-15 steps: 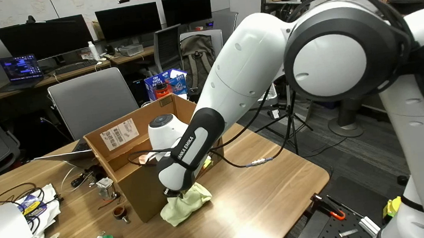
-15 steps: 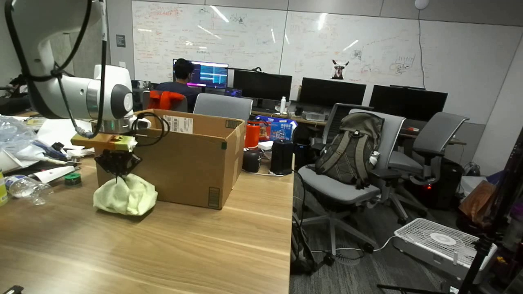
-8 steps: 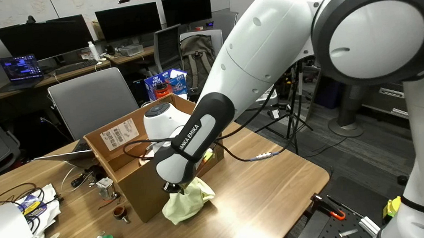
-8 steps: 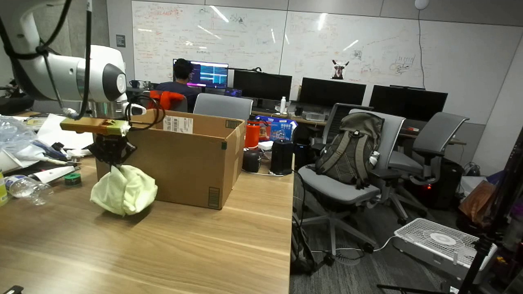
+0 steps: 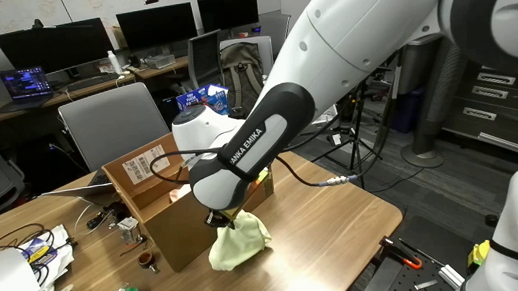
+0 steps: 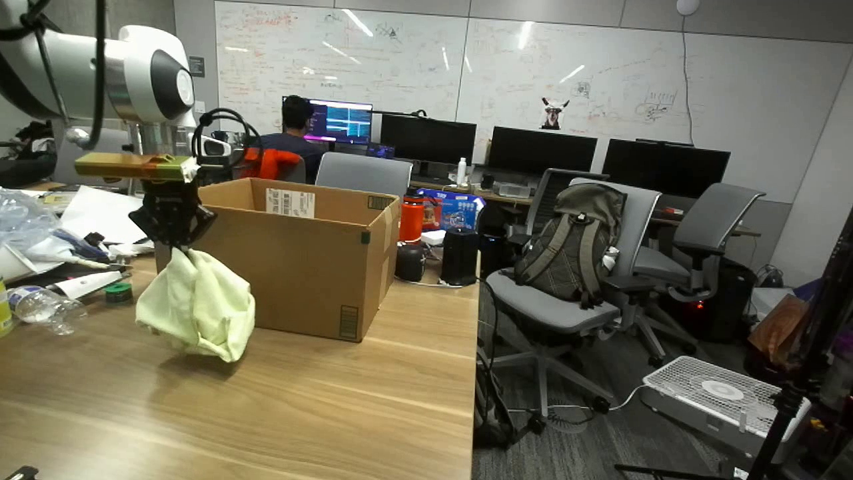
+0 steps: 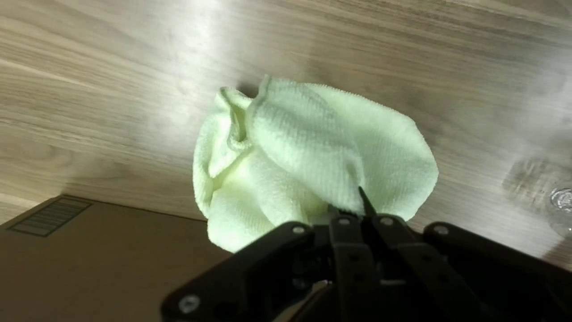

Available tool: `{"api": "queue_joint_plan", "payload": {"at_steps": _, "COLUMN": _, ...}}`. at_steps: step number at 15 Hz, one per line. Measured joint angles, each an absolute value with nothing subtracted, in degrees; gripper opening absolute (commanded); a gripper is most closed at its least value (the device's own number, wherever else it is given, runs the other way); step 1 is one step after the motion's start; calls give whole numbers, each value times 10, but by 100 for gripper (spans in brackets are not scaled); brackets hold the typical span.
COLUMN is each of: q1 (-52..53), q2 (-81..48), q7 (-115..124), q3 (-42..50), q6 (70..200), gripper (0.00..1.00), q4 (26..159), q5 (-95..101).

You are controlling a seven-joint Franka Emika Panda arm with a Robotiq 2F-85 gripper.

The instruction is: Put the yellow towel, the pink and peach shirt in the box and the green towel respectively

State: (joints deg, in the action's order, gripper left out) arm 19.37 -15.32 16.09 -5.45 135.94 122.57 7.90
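Hand: you're clutching the yellow-green towel.
Bench: towel's just risen, seemingly clear!
Box: towel's eight o'clock, wrist view; you likely need more height before dropping.

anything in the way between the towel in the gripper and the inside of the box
Yes, the cardboard box itself: its side wall. In an exterior view the pale yellow-green towel hangs from the gripper outside that wall, below the rim, so it probably must be lifted over. Nothing else visible stands between them.
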Motion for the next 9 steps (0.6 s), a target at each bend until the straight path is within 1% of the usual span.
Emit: {"api": "queue_joint_plan", "payload": {"at_steps": 9, "q1": 188, "q2": -70, "q7": 173, "q3": -75, "q6": 1297, "gripper": 1, "q4": 1234, "q5": 96}}
